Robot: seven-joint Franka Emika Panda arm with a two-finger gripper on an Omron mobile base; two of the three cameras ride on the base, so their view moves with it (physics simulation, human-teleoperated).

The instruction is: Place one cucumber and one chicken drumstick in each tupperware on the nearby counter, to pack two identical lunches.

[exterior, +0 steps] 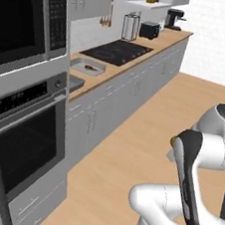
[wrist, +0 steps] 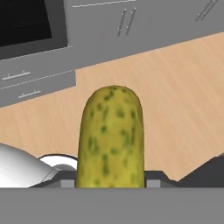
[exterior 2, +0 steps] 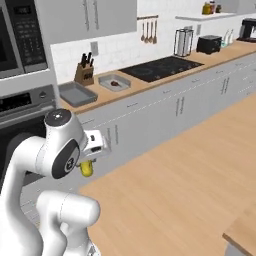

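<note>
The cucumber is a stubby yellow-green piece with darker green mottling and a rounded tip. In the hand view it stands straight up out of the gripper, whose jaws are pinched on its lower end. In the right base view its tip pokes out just below the white hand, in front of the pale grey lower cabinets, above the wooden floor.

Left to right along the counter in the right base view: an empty grey tupperware near the counter's left end, beside the wall oven; a knife block behind it at the wall; a 2nd tupperware holding 1 dark brown piece, too small to name; then the black stovetop, with its front edge set back from the counter's edge. Beyond it stand a paper towel holder and a black toaster.

The 2 trays lie apart, both back from the counter's front edge. The floor between arm and cabinets is open.
</note>
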